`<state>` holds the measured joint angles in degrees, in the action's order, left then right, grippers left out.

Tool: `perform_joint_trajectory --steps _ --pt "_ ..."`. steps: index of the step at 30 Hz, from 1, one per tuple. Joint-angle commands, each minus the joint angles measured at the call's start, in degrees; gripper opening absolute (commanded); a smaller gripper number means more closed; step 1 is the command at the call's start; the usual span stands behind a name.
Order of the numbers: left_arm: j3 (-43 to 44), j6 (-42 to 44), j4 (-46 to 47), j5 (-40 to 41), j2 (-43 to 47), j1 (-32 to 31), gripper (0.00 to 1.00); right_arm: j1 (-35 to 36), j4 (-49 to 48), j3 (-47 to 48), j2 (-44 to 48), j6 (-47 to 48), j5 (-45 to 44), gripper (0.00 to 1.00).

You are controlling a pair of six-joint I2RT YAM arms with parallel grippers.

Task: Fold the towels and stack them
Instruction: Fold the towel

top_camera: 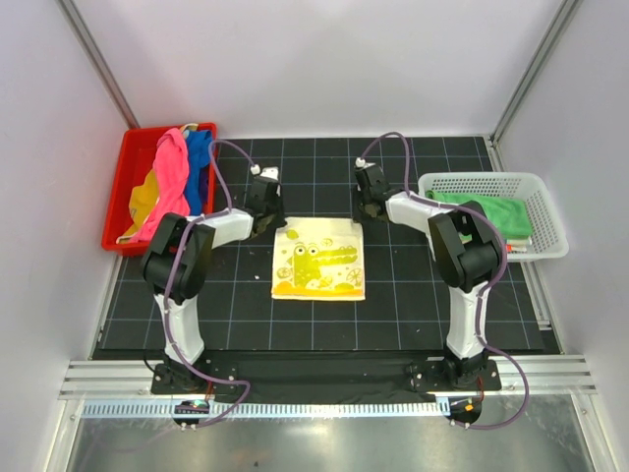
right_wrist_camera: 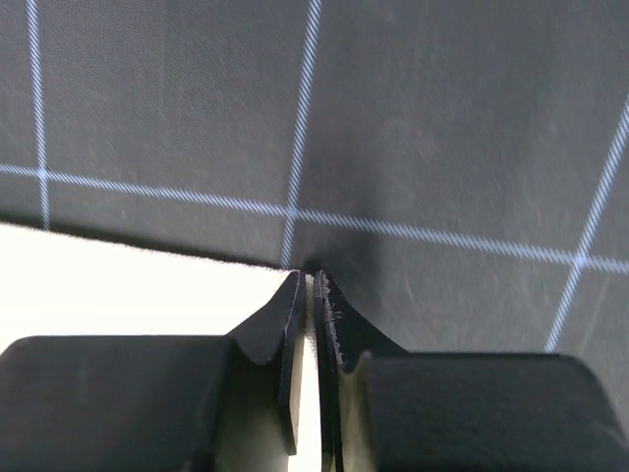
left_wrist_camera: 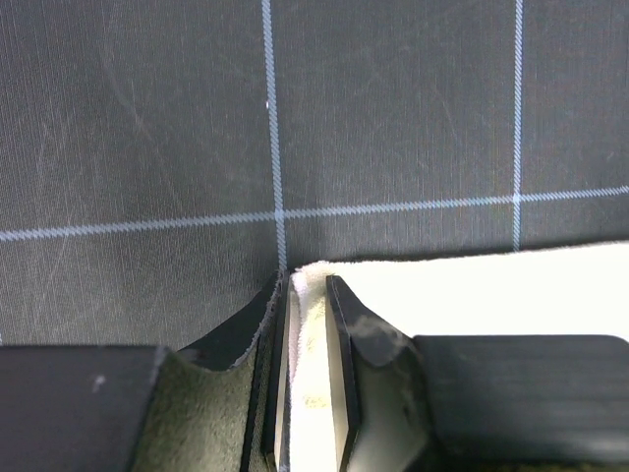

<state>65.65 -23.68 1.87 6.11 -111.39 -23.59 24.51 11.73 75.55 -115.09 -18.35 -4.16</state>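
Note:
A pale yellow towel [top_camera: 317, 261] with a green crocodile print lies flat in the middle of the black grid mat. My left gripper [top_camera: 267, 218] is down at its far left corner, and my right gripper [top_camera: 366, 211] at its far right corner. In the left wrist view the left gripper [left_wrist_camera: 307, 295] has a bunched fold of the towel [left_wrist_camera: 472, 285] filling the space between its jaws. In the right wrist view the right gripper [right_wrist_camera: 313, 285] is nearly closed, with a thin edge of the towel [right_wrist_camera: 118, 285] pinched between its jaws.
A red bin [top_camera: 123, 187] at the back left holds pink [top_camera: 172, 177], blue [top_camera: 200, 157] and yellow [top_camera: 145, 197] towels in a heap. A white mesh basket [top_camera: 550, 211] at the right holds a folded green towel [top_camera: 486, 209]. White walls enclose the mat.

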Motion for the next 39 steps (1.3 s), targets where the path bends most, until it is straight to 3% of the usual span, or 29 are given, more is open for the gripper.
perform_joint_trajectory --steps 1,10,19,29,39 --pt "-2.2 -1.6 -2.1 -0.9 1.2 0.0 0.25 -0.3 1.9 4.4 -2.7 2.1 0.8 0.13" --pt "-1.8 -1.4 -2.1 -0.6 2.0 1.2 0.34 -0.5 3.3 7.1 -3.7 2.8 -0.3 0.08" --pt "-0.4 -1.3 -2.1 -0.8 0.3 2.4 0.23 -0.7 1.9 4.3 -2.4 2.4 -0.8 0.08" --pt "1.8 -0.9 -2.1 1.3 -0.6 2.4 0.01 -0.8 0.9 4.3 -1.1 2.6 -0.2 0.08" --pt "-0.6 -2.3 6.7 2.2 3.5 2.4 0.00 -1.2 -4.3 0.5 4.0 2.1 -1.4 0.03"
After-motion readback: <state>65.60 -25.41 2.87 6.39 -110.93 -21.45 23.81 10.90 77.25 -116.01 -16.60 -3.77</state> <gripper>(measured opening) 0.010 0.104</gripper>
